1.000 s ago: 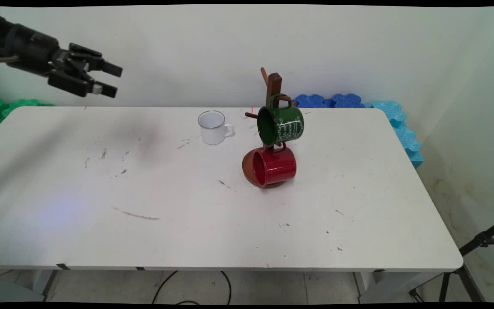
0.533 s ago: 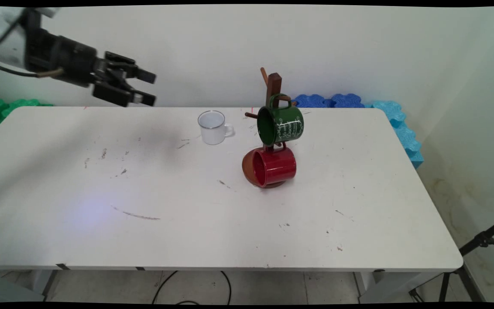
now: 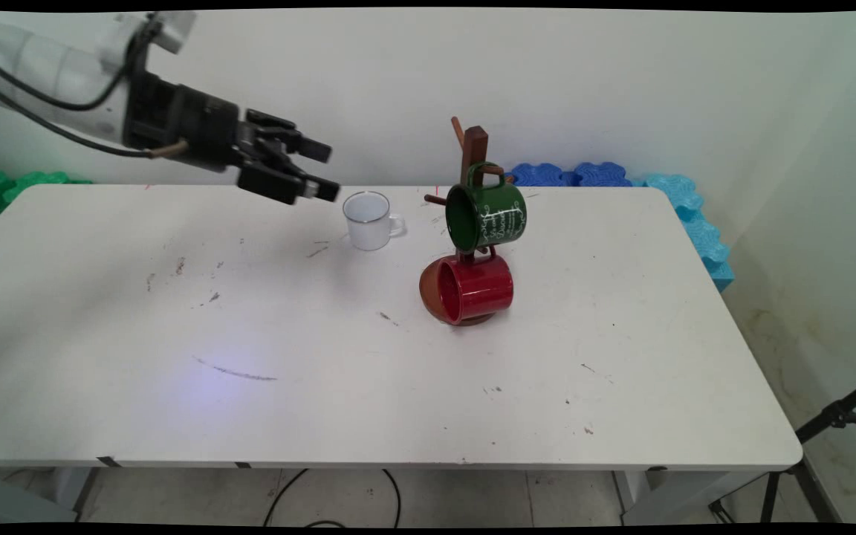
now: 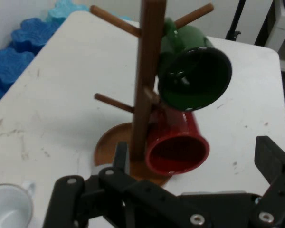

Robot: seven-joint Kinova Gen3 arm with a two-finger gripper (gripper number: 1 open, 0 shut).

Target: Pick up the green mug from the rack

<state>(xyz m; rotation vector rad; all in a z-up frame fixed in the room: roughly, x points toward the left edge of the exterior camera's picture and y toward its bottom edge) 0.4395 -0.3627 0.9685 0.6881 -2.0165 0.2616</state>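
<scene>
- Nearest to us, toward the middle of the white worktop (image 3: 398,386), we see a glossy red ceramic mug (image 3: 472,288) hanging on its side, low on a brown wooden mug tree (image 3: 474,145), mouth turned left over the tree's round base (image 4: 111,147); we see nothing inside it.
- Just above it, a dark green enamel mug with white lettering (image 3: 489,215) hangs from a higher peg; its interior looks dark.
- Closer to the far edge, a small white enamel mug (image 3: 368,221) stands upright, apparently empty.
- Just left of that mug, we find the black two-finger gripper (image 3: 328,172) above the worktop, fingers spread wide, gripping nothing and touching nothing.
</scene>
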